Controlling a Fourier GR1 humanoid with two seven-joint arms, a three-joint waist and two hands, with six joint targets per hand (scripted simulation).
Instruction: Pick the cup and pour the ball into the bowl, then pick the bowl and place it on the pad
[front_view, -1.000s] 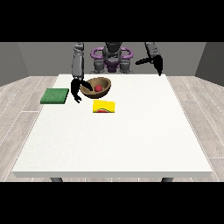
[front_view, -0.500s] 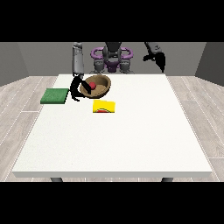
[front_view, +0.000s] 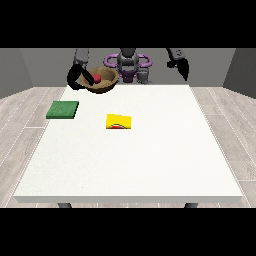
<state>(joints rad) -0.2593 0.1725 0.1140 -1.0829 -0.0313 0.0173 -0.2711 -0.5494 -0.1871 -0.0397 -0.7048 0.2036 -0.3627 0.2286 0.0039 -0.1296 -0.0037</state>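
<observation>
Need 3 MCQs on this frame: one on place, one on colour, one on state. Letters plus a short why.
1. Where does the green pad lie?
A. near the table's edge at the view's left
B. under the bowl
C. at the table's near edge

2. What colour is the ball in the brown bowl?
A. blue
B. red
C. white

3. What state is the bowl in?
A. resting on the pad
B. upside down on the table
C. held up by the hand at the view's left

Answers:
1 A, the pad sits by the white table's left edge, beside the yellow cup.
2 B, a red ball shows inside the bowl.
3 C, the bowl is at the hand, above the table's far edge.
</observation>
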